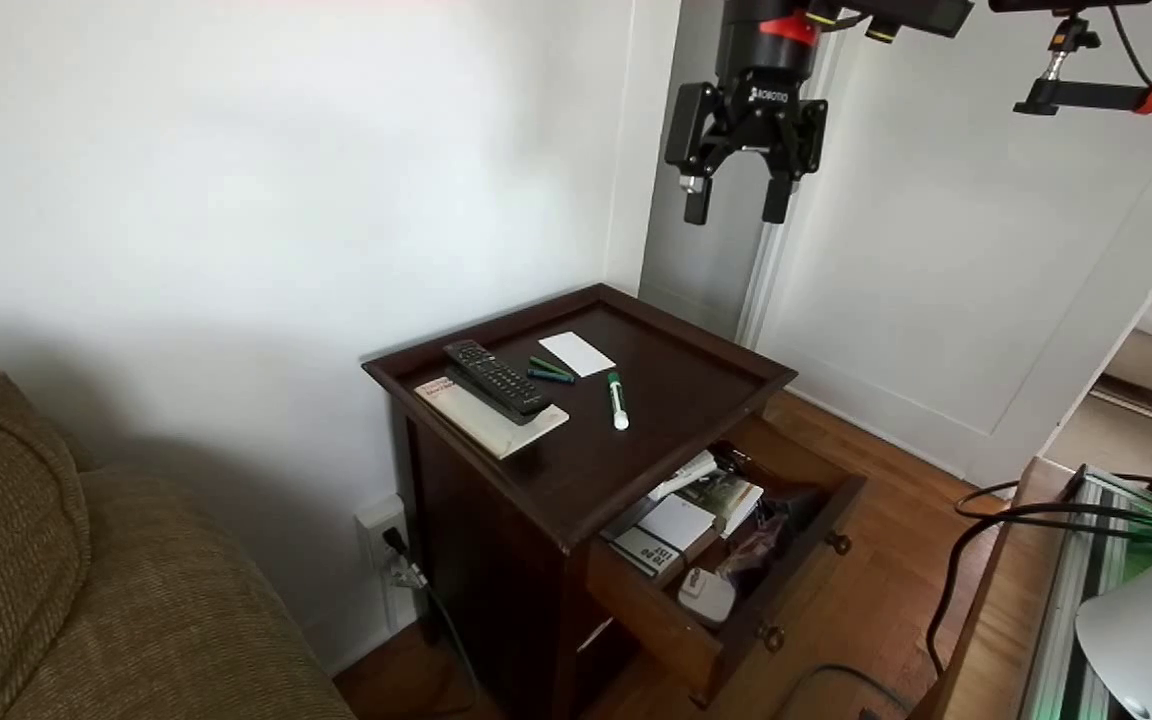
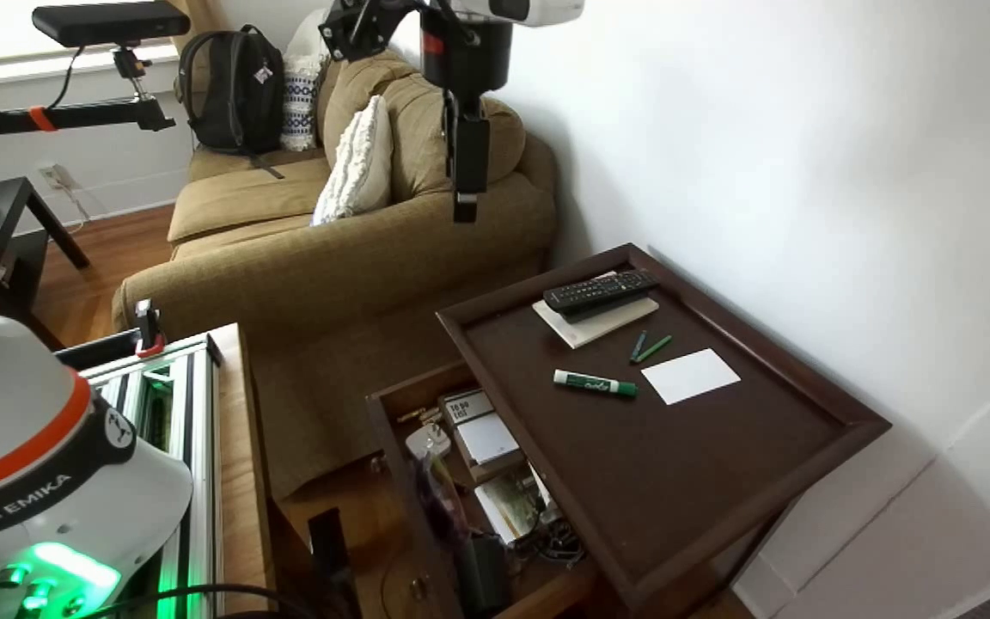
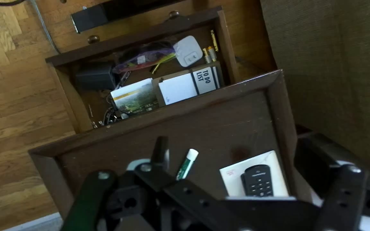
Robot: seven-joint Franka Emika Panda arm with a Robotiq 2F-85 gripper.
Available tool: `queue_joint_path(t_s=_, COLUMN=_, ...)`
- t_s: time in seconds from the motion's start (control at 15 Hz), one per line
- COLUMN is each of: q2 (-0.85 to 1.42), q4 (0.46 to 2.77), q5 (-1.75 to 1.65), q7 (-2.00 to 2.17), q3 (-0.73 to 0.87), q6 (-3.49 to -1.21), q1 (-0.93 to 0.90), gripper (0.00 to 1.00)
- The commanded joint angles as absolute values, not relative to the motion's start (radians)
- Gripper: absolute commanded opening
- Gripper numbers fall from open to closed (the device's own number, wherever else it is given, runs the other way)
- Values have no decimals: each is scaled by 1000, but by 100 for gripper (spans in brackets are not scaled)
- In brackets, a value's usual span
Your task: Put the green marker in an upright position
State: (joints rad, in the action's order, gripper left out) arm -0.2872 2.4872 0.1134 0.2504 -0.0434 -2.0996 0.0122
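The green marker lies on its side on the dark wooden nightstand top. It has a green cap, a green-and-white barrel and a white end. It shows in both exterior views (image 1: 618, 402) (image 2: 595, 383). In the wrist view the marker (image 3: 186, 164) is partly hidden by the gripper's linkage. The nightstand (image 1: 681, 350) (image 2: 770, 481) has a raised rim. My gripper (image 1: 737, 205) hangs well above the top, pointing down, with its fingers apart and nothing between them. In an exterior view it is seen edge-on (image 2: 466, 206).
A black remote (image 1: 499, 380) lies on a pale booklet (image 2: 568, 327). Thin green and blue sticks (image 1: 550, 370) and white paper (image 2: 690, 376) lie near the marker. The open drawer (image 1: 716, 650) holds several items. A wall (image 1: 236, 180) and sofa (image 2: 357, 266) stand beside the nightstand.
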Motion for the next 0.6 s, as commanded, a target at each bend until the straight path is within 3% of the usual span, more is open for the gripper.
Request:
queue_joint_path(t_s=0.0, q2=-208, q4=2467, q5=129, q7=220, q3=51, q6=-2113, q1=86, gripper=100)
queue_joint_path(t_s=0.27, q2=-56, q4=2415, q5=213, q7=125, q3=123, q6=-2095, q1=110, gripper=100)
queue_joint_path(t_s=0.33, q2=-157, q4=2462, q5=162, q7=170, q3=106, q6=-2109, q1=112, gripper=100)
queue_joint_path(t_s=0.53, q2=-73, q4=2436, q5=188, q7=144, q3=119, q6=-2109, q1=115, gripper=100)
